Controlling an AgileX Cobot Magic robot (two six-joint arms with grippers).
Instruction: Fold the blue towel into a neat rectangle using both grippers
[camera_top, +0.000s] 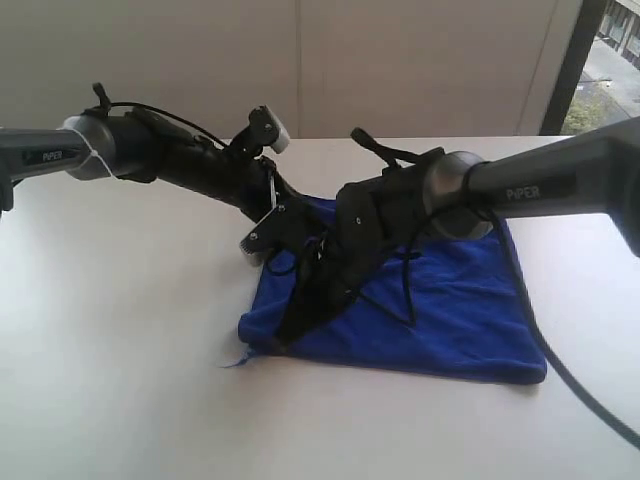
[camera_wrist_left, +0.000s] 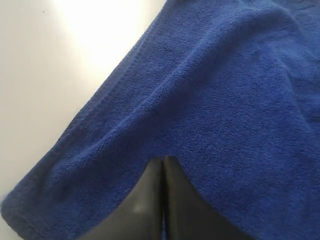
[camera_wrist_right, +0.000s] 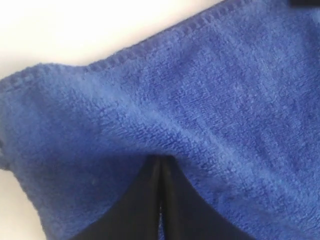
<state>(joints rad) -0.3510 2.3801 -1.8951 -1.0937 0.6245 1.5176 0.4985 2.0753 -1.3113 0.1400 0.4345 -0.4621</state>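
Observation:
The blue towel (camera_top: 440, 310) lies on the white table, doubled over, with a thin thread (camera_top: 232, 360) trailing from its near left corner. My left gripper (camera_top: 262, 240) is down at the towel's far left edge. In the left wrist view the left gripper (camera_wrist_left: 164, 159) has its jaws pressed together, and the blue towel (camera_wrist_left: 220, 90) creases out from their tip. My right gripper (camera_top: 287, 335) reaches across to the near left corner. Its wrist view shows the right gripper (camera_wrist_right: 161, 159) shut too, with the blue towel (camera_wrist_right: 210, 85) bunched at the tip beside its hemmed edge.
The white table (camera_top: 120, 330) stretches out left of and in front of the towel. A black cable (camera_top: 560, 370) hangs from the right arm over the towel's right side. A pale wall stands behind, and a window is at the far right.

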